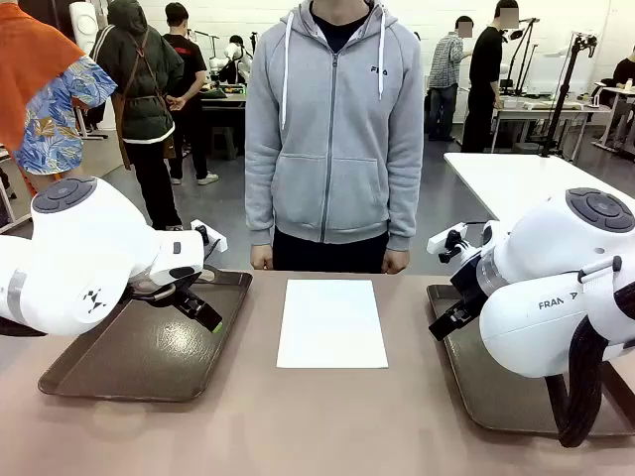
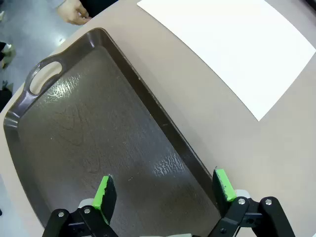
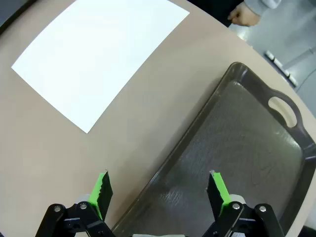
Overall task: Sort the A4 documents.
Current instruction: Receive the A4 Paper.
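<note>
Tabletop (image 1: 317, 426) carries the left tray (image 1: 139, 357) below the left tool (image 2: 164, 186) and the right tray (image 1: 496, 392) below the right tool (image 3: 159, 183). The A4 documents (image 1: 331, 322) lie flat on bare tabletop between the two tools, apart from both trays; single sheet or thin stack, can't tell. Both tools empty, jaws wide apart; paper will be light, floppy and slick with no raised edge, so I'd pinch at a corner or short edge and lift gently.

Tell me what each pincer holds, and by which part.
Nothing is held. The left pincer and the right pincer are both open and empty; the A4 sheet lies free on the table.
</note>
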`<state>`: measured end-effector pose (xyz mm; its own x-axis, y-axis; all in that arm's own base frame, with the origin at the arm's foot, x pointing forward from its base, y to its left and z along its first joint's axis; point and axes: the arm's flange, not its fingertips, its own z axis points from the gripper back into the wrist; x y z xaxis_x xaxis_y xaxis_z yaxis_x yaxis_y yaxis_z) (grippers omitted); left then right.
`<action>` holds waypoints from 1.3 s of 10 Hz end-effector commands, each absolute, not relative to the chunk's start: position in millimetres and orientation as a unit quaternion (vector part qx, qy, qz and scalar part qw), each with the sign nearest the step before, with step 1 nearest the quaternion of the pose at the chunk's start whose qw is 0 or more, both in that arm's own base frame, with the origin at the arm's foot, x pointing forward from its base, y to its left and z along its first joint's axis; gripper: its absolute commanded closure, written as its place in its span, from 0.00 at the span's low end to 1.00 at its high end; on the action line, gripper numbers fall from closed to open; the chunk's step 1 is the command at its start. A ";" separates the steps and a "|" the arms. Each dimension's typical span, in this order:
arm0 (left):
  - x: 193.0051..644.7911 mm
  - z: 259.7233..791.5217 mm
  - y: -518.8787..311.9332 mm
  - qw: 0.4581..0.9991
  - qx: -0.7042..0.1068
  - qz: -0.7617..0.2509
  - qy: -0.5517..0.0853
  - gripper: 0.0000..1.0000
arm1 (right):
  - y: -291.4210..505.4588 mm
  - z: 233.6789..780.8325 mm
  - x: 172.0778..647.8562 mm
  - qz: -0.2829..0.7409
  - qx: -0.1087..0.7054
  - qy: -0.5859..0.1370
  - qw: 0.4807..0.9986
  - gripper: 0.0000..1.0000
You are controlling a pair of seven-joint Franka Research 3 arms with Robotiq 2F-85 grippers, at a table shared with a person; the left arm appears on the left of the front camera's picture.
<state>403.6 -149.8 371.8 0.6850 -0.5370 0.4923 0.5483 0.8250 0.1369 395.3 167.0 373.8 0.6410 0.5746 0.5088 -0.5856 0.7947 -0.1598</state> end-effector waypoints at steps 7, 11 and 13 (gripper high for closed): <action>403.5 371.8 -149.9 0.918 -0.011 -0.296 -0.265 0.00 | 167.0 373.8 395.3 0.320 0.010 -0.277 0.906 0.00; 403.5 371.8 -149.9 0.918 -0.011 -0.296 -0.265 0.00 | 167.0 373.8 395.3 0.320 0.010 -0.277 0.906 0.00; 403.5 371.8 -149.9 0.918 -0.011 -0.296 -0.265 0.00 | 167.0 373.8 395.3 0.320 0.010 -0.277 0.906 0.00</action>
<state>403.5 -150.0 371.8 0.6848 -0.5374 0.4922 0.5487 0.8247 0.1371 395.3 167.1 373.8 0.6407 0.5751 0.5086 -0.5858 0.7944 -0.1603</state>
